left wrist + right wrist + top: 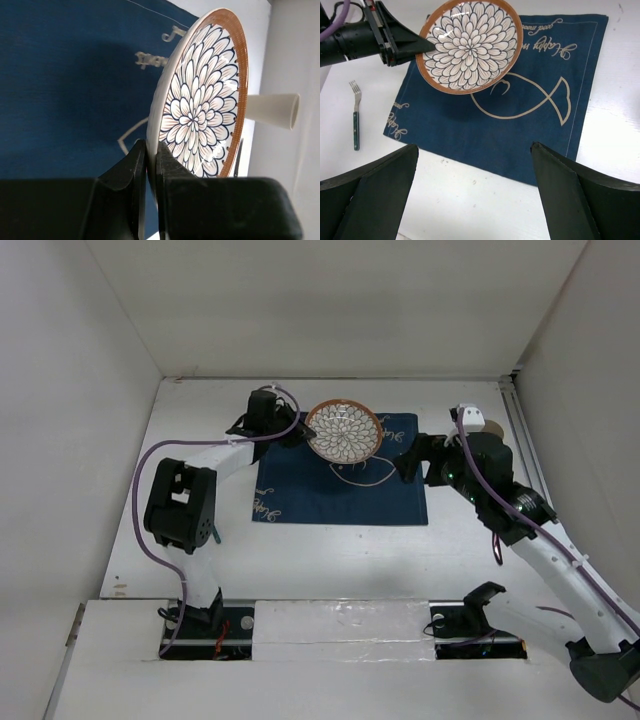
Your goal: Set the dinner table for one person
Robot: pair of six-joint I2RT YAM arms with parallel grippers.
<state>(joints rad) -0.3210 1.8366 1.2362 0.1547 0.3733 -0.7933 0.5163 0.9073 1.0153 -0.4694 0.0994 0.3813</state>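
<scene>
White, smooth, flat bench (pixel 330 560) extends past a dark blue cloth mat (pixel 340 495) on every side. The left pincer (pixel 151 150) pinches the rim of a shallow glazed plate (pixel 343 431), petal-patterned and brown-rimmed, held tilted above the mat's far edge. The right pincer (pixel 474 149) is spread wide over the mat's right side. Only the right wrist view fully shows a green-handled fork (pixel 355 117) left of the mat. Only the left wrist view clearly shows a white flared cup (pixel 272 110) beyond the mat.
</scene>
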